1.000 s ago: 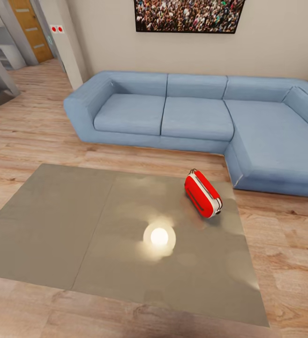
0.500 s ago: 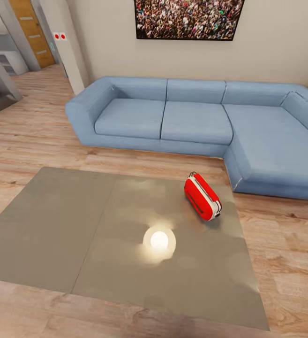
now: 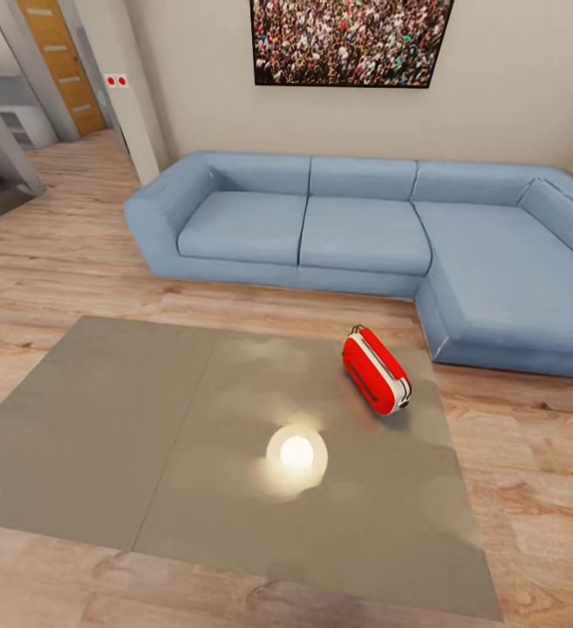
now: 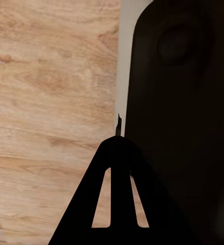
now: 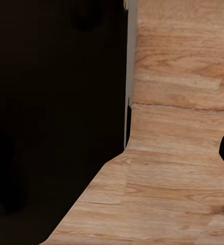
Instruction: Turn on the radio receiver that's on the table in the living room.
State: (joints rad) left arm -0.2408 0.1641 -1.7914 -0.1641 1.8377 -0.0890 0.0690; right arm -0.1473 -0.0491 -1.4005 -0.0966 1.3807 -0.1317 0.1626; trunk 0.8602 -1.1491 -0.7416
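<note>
Radio receiver point(image 3: 376, 369) — a red box with a white band — lay on its side near the far right corner of the grey table point(image 3: 129, 436), just in front of the blue sofa point(image 3: 364, 231). No readable writing appeared on it. Wrist views showed dark robot parts over wood floor point(image 5: 183, 153); whether either gripper stood apart or together could not be told.

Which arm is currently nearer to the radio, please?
Probably the right, as a guess. The radio sits right of centre on the table, on the right arm's side. Both wrist views face floor beside the robot's dark body, so both arms hang low, apart from it.
</note>
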